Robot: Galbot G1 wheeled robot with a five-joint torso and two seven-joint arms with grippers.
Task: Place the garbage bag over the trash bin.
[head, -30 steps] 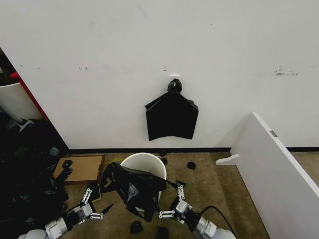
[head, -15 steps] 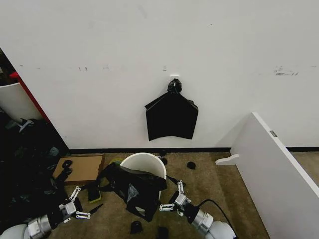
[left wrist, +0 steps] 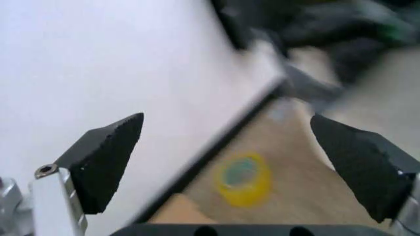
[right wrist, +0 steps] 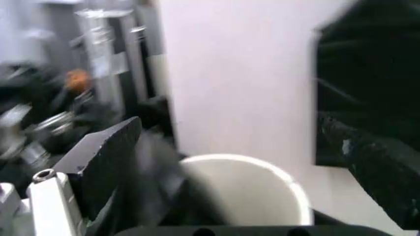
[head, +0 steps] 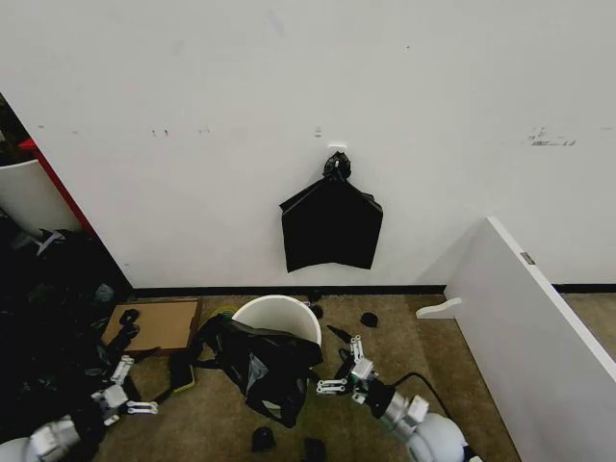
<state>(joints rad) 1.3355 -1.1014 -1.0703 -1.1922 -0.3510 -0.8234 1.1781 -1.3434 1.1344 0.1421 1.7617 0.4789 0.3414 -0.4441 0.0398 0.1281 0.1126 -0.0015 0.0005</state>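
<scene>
1. The trash bin (head: 281, 318) stood on the floor by the wall, with the garbage bag (head: 258, 366) slumped over its near rim and spilling down its front to the floor, so the mouth was only partly covered.
2. My left pincer (head: 123, 390) hung low, well apart from the bag, fingers spread and empty.
3. My right pincer (head: 346, 368) hovered just beside the bag's right edge, also spread, pinching nothing.
4. I judged the film light, limp, slippery and easy to tear.
5. The loose hem near the rim looked the best place to pinch, gathering a fold rather than a single layer.
</scene>
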